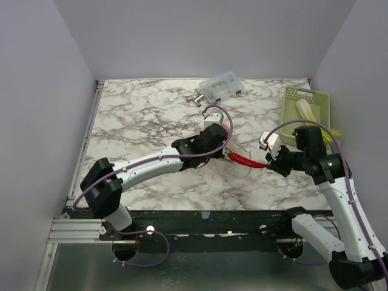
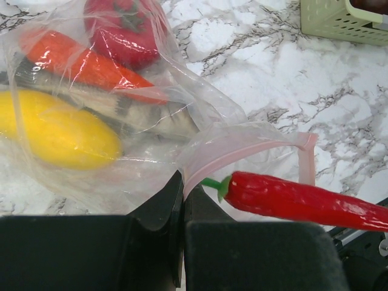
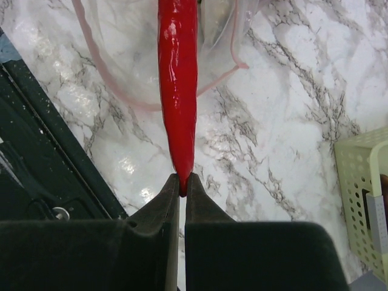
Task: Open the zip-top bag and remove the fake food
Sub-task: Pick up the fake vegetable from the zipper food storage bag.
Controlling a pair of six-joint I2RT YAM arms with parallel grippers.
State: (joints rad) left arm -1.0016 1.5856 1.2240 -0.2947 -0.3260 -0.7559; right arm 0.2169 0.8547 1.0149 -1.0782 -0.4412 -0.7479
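The clear zip-top bag [image 2: 182, 103] is held up by its open mouth over the marble table. My left gripper [image 2: 182, 182] is shut on its pink zipper strip [image 2: 242, 151]. Inside the bag I see fake food: a yellow lemon [image 2: 54, 130], an orange carrot [image 2: 85, 63] and a red piece [image 2: 127, 33]. A long red chili [image 3: 177, 79] sticks out of the bag's mouth [image 3: 121, 54], green stem end toward the bag. My right gripper [image 3: 182, 182] is shut on the chili's pointed tip. From above, the chili [image 1: 245, 160] spans between the left gripper [image 1: 213, 147] and the right gripper [image 1: 268, 162].
A pale green basket [image 1: 320, 100] stands at the back right with a pale stalk [image 1: 305, 109] in it. A small clear box with blue contents [image 1: 221, 86] and a metal fitting [image 1: 195, 97] sit at the back. The table's black front rail [image 3: 42, 151] runs close to the right gripper.
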